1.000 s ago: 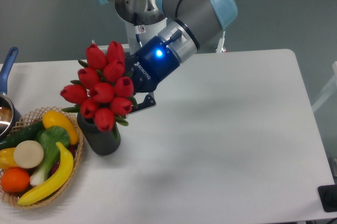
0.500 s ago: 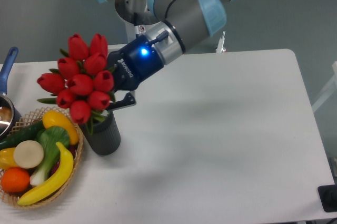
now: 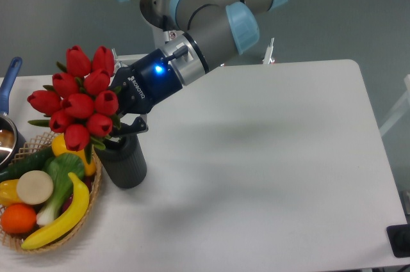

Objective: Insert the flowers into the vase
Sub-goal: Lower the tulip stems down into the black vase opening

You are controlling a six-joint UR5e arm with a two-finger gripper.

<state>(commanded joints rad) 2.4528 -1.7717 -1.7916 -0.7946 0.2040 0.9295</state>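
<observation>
The flowers (image 3: 75, 100) are a bunch of red tulip buds with green stems, tilted to the upper left over the vase. The vase (image 3: 123, 164) is a dark ribbed cylinder standing upright at the left of the white table (image 3: 269, 169). The stems reach down at the vase's mouth; how deep they sit is hidden by the buds. My gripper (image 3: 125, 127) is right above the vase's mouth, shut on the flowers' stems, with one finger (image 3: 136, 127) showing to the right of the bunch.
A woven basket (image 3: 93, 196) with toy fruit and vegetables, including a banana (image 3: 61, 216) and an orange (image 3: 18, 218), touches the vase's left side. A pot with a blue handle (image 3: 8, 86) sits at the left edge.
My gripper has moved left with the flowers. The bunch has swung from over the vase's mouth to above and left of it, tilting further left.
</observation>
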